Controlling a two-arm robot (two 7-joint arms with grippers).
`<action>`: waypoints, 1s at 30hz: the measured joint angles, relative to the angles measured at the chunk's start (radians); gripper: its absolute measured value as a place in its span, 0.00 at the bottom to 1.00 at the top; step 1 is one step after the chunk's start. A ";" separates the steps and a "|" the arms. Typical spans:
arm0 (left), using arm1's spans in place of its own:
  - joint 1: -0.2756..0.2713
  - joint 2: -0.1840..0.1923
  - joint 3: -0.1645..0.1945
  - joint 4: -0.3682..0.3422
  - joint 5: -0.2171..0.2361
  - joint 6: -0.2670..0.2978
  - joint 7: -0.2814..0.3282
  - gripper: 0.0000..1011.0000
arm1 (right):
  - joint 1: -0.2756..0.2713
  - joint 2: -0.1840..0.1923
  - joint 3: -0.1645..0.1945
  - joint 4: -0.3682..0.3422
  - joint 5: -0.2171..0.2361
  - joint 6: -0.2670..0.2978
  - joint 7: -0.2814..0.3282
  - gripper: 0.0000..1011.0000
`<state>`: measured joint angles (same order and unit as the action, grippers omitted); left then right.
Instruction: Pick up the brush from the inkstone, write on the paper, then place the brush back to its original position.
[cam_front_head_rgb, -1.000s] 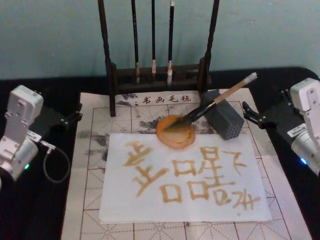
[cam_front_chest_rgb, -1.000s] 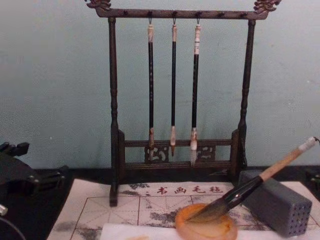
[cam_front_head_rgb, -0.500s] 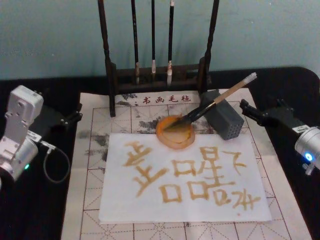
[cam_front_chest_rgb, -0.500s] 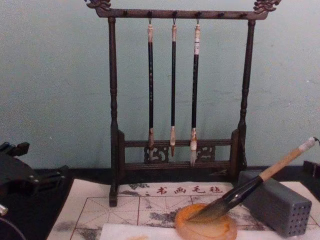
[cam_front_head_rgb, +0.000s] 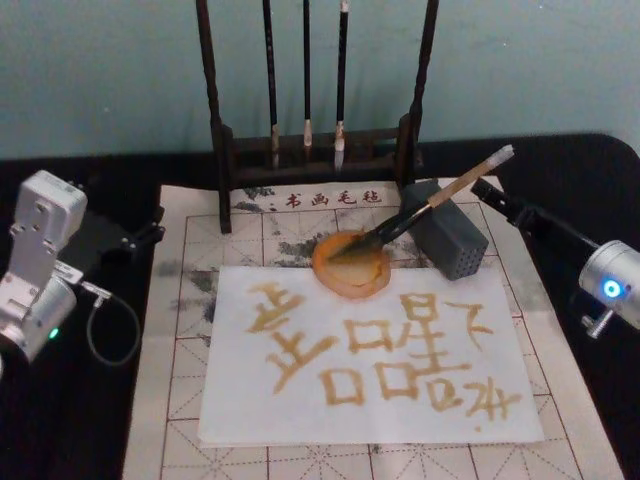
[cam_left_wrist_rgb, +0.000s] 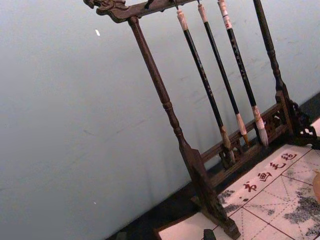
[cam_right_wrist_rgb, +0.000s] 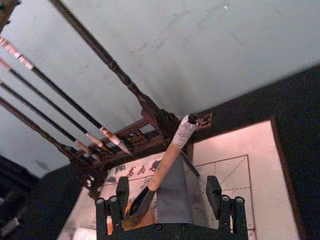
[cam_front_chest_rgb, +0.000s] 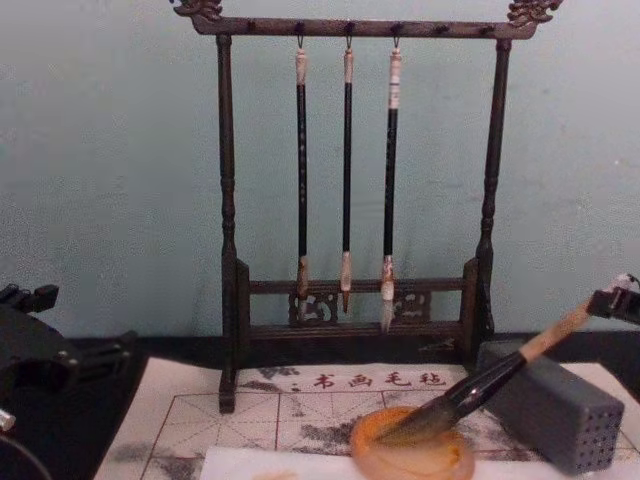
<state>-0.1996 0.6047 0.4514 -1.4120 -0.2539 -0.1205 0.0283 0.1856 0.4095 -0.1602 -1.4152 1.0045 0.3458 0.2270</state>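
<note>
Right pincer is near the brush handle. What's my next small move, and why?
Probably ease the right pincer forward and down until its open fingers straddle the tan handle of the brush above the grey block; it sits by the whitish end, not yet around it. Left pincer is parked.

Flat blue-green wall (cam_front_head_rgb: 100, 70) at the back, black table (cam_front_head_rgb: 90, 420) in front of it.
The wall runs bare and evenly lit right across the far side, with no hard shadows on it. The table top is matt black out to the left and right edges. A pale gridded mat (cam_front_head_rgb: 170, 400) covers its middle, with a row of red characters along the far border. At the far edge of the mat a dark wooden rack (cam_front_chest_rgb: 226, 180) stands upright, three thin brushes (cam_front_chest_rgb: 347, 170) hanging from its top bar. A grey block (cam_front_head_rgb: 450, 235) with small holes lies near the rack's right foot.
</note>
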 joint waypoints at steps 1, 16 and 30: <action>0.000 0.000 0.000 0.000 0.000 0.000 0.000 0.99 | 0.000 0.000 0.000 0.000 0.000 0.000 0.000 0.99; 0.000 0.000 0.000 0.000 0.000 0.000 0.000 0.99 | 0.063 -0.072 0.007 0.041 0.135 0.085 -0.138 0.99; 0.000 0.000 0.000 0.000 0.000 0.000 0.000 0.99 | 0.126 -0.091 -0.041 0.110 0.144 0.041 -0.159 0.99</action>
<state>-0.1995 0.6047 0.4514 -1.4120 -0.2539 -0.1205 0.0283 0.3112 0.3186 -0.2011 -1.3052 1.1487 0.3864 0.0679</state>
